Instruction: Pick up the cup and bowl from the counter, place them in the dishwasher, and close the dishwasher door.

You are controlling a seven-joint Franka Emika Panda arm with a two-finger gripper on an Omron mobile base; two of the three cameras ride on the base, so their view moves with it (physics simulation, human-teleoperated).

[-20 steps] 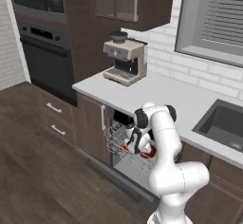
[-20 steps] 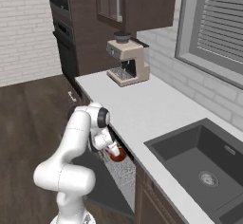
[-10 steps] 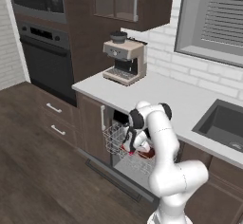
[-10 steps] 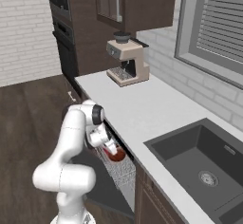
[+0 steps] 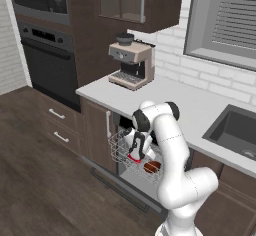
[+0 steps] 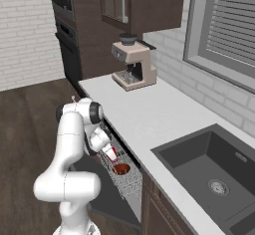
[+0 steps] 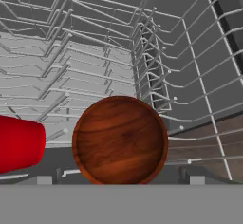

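Black wall oven (image 5: 46, 62) fills the far left, with two wood drawer fronts (image 5: 59, 126) below and just right of it. Next we come to the beige coffee machine (image 5: 131, 62), standing on the left end of the counter (image 5: 200, 105), close to the brick wall.

Under that end of the counter the dishwasher (image 5: 125, 130) stands open. Its door (image 6: 112, 204) is folded down flat near the floor, and its pale wire rack (image 5: 117, 150) is drawn out over it. The white arm bends down from the counter edge, and the gripper (image 5: 135, 147) hangs low over the rack.

The cup (image 5: 133, 156) lies in the rack right beneath the gripper; in the hand view it shows as a red shape on its side at the left edge (image 7: 19, 144). Just to its right the bowl (image 5: 152, 166) sits in the rack, mouth up. Seen from the hand, the bowl (image 7: 119, 140) lies between the two fingertips (image 7: 45, 180), which stand wide apart, one on each side and clear of its rim. So we read the gripper as released, grasping nothing. Cup and bowl are close together; we cannot tell if they touch.

Further right the counter runs on bare to the dark sink (image 5: 235, 132), with the window (image 5: 225, 20) on the wall above it.
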